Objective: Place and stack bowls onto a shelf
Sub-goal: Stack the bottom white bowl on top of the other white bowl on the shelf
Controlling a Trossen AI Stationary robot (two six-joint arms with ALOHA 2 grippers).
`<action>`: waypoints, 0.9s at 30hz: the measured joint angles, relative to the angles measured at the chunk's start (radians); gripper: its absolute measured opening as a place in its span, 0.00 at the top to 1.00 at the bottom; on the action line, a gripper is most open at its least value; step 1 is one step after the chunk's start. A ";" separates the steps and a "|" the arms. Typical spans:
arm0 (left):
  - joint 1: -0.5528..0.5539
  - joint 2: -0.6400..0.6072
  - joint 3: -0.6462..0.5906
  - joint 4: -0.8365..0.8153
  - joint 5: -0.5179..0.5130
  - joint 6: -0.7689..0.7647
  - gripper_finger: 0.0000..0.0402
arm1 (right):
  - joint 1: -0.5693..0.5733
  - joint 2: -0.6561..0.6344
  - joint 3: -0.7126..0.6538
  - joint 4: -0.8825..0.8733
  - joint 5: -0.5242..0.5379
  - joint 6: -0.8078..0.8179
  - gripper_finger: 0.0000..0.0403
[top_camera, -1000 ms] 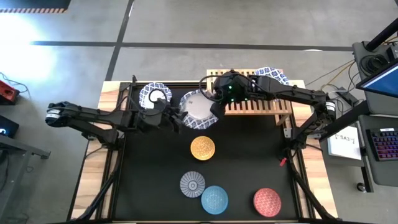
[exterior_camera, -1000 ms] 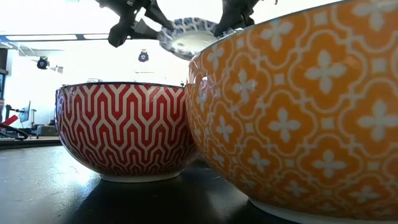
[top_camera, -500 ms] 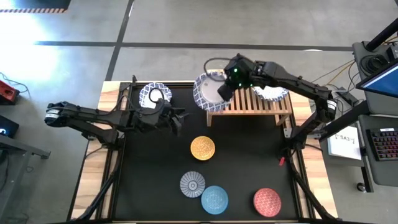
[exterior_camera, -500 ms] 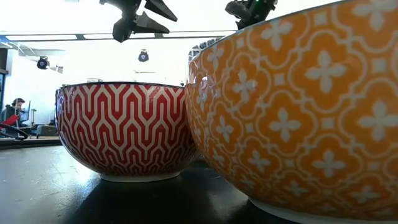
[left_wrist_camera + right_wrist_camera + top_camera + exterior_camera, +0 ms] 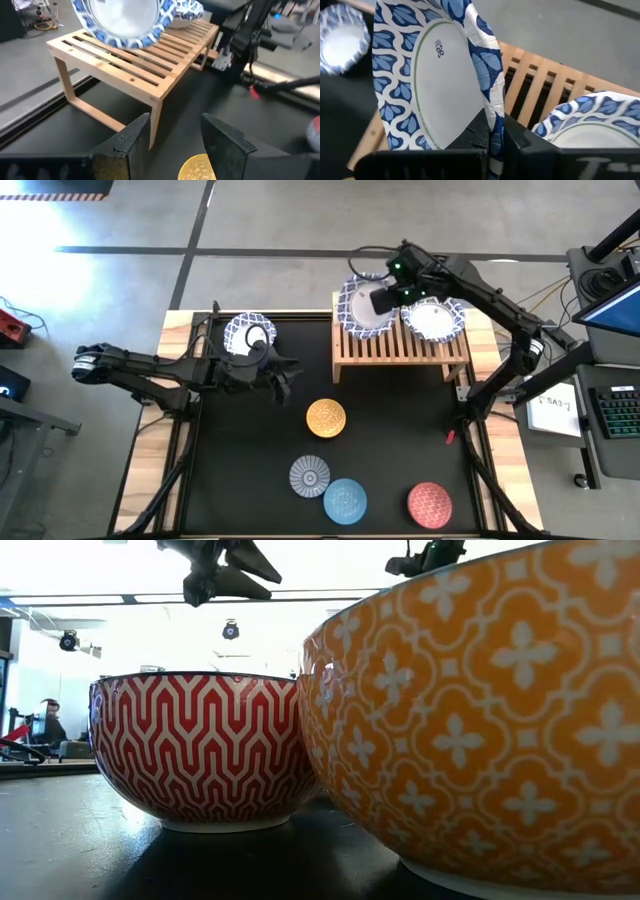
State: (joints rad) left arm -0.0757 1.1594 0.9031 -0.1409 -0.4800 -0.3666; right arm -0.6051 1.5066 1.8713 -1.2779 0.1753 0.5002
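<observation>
Right gripper [image 5: 383,296] pinches the rim of a blue-and-white bowl [image 5: 362,308] and holds it tilted above the wooden shelf's [image 5: 400,352] left end; a second blue-and-white bowl [image 5: 435,319] sits on the shelf's right half.

Left gripper [image 5: 283,373] waits over the table well left of the shelf, fingers apart and empty, beside another blue-rimmed bowl [image 5: 247,334].

From table height, an orange bowl [image 5: 480,730] and a red zigzag bowl [image 5: 200,745] fill the foreground.

Left wrist camera shows the carried bowl [image 5: 122,20] hanging over the slats.

Right wrist camera shows the rim [image 5: 492,107] clamped edge-on between the fingers. The bowl looks stiff, glazed, likely slippery and breakable, so a rim grip seems right.
</observation>
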 joint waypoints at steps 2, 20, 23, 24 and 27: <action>0.000 0.000 0.000 0.000 -0.005 0.031 0.61 | -0.004 0.000 0.034 -0.014 0.000 0.028 0.98; 0.001 0.044 -0.009 -0.063 -0.176 0.155 0.61 | -0.077 -0.077 0.193 -0.290 0.141 0.277 0.98; 0.001 0.060 -0.009 -0.064 -0.176 0.172 0.61 | -0.095 -0.098 0.181 -0.295 0.153 0.309 0.98; 0.001 0.064 -0.009 -0.063 -0.176 0.181 0.61 | -0.097 -0.104 0.180 -0.292 0.164 0.316 0.98; 0.001 0.078 -0.008 -0.063 -0.204 0.199 0.61 | -0.105 -0.109 0.175 -0.293 0.208 0.330 0.98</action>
State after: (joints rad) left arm -0.0750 1.2369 0.8951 -0.2041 -0.6836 -0.1675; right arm -0.7097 1.3972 2.0459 -1.5709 0.3832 0.8301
